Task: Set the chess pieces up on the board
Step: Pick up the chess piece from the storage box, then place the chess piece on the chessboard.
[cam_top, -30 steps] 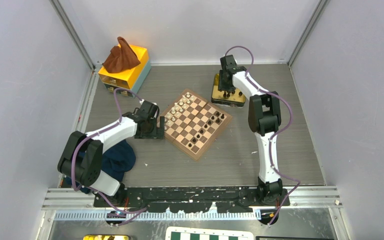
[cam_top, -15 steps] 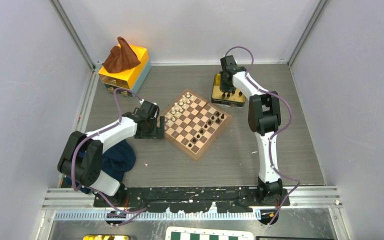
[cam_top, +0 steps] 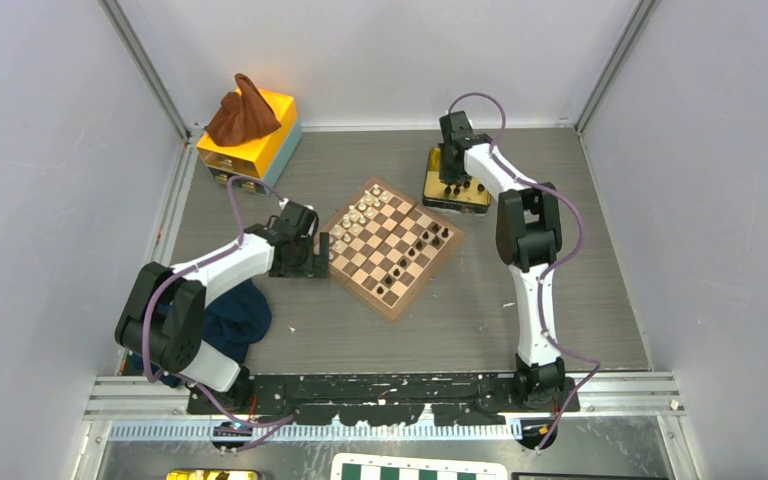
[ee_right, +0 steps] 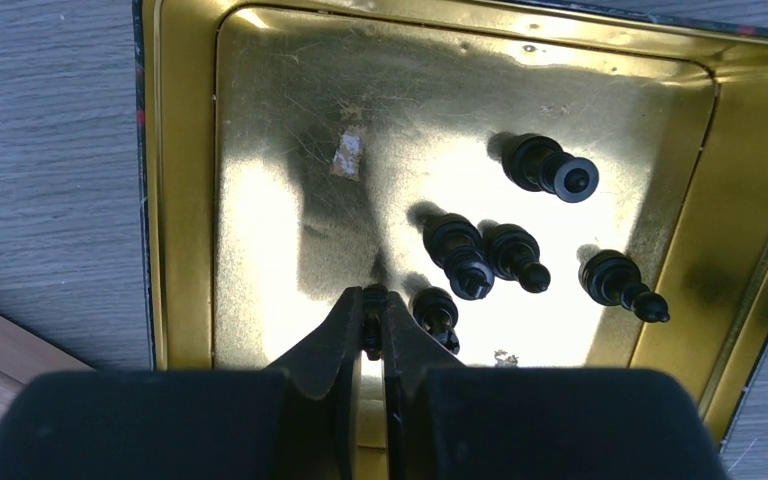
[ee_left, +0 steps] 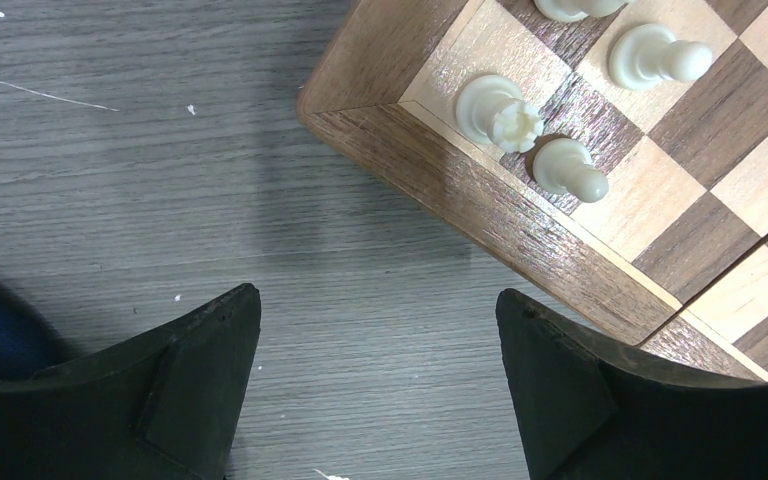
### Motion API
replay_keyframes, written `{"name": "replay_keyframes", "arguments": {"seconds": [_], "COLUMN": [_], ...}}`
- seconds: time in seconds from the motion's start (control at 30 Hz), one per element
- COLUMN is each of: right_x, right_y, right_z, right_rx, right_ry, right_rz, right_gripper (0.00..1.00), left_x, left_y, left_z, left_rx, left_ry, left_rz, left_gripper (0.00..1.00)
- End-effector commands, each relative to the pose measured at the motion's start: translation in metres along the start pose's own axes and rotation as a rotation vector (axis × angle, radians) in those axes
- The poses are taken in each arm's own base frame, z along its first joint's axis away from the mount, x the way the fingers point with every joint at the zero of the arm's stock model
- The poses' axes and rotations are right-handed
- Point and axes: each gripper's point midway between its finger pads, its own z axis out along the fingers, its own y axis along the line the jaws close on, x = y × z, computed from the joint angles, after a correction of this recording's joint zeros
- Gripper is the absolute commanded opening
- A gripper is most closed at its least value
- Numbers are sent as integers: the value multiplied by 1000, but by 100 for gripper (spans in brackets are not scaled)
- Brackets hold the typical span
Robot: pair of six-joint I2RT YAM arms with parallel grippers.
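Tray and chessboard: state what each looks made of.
Tray: likely thin metal with a glossy gold finish; it mirrors light and shadows. Chessboard: wood, seemingly lacquered; grain lines show on the rim and squares under a soft sheen.

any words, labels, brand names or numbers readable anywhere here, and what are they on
None: no readable text shows in any view.
The gold tin, the board, the yellow box and the chess pieces carry no visible lettering.
The green-and-white board at the bottom edge of the top view shows only squares.
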Motion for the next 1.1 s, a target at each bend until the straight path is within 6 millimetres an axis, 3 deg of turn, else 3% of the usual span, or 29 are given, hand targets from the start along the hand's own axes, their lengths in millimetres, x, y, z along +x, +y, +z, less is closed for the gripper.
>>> {"name": "replay_keyframes", "arguments": {"seconds": [0.0,0.37,0.63,0.83,1.07], "right_x": [-42,-53,-53,-28,23], "right_y": [0,0,14,39,64], "right_z": [-42,-64,-99,-144,-202], "right_rx": [-11,-22,-42,-69,-139], "right_ry": [-128,-173,-210,-221,-220], "right_rz": [-2,-9,-50,-141,-234], "right_gripper": [1,1,1,1,1], "left_x": [-22,-25,-26,-29,-29], "left_y": [-4,-6,-7,-11,-16], "left_z": [-15,-19,-22,-26,-27], "left_rx": [11,22,34,56,81], "left_ry": [-75,-91,-99,-109,-111], "left_rz": [-8,-14,-13,-21,-31], "left_gripper": [88,88,88,88,88]}}
